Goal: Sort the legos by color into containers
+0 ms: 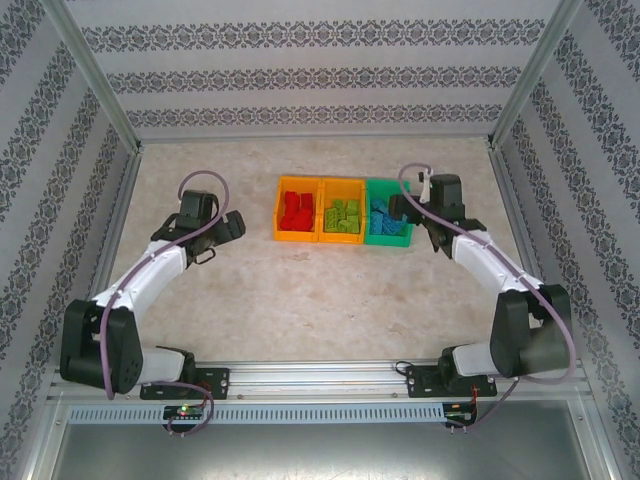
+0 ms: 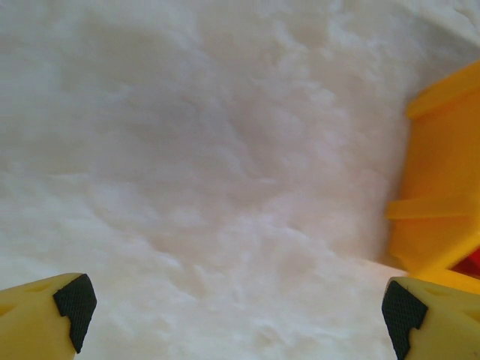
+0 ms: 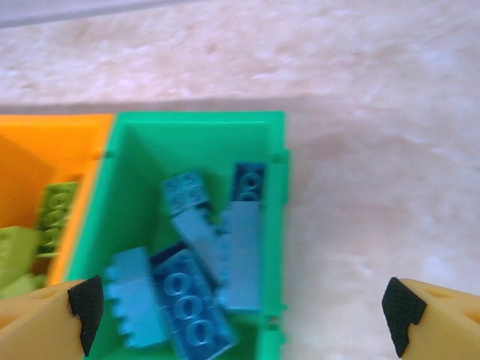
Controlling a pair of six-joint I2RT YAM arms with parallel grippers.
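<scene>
Three bins are sitting in a row mid-frame in the top view. Red legos are lying in the left one, lime legos in the middle, blue legos in the green right one. The left gripper is hanging wide open over the table, empty. The right gripper is gaping wide above the blue legos, holding nothing.

No lettering, label, number or sign can be read (the studs on the blue plastic bricks are too blurred).

Open table lies before the containers; enclosure walls flank both sides.
</scene>
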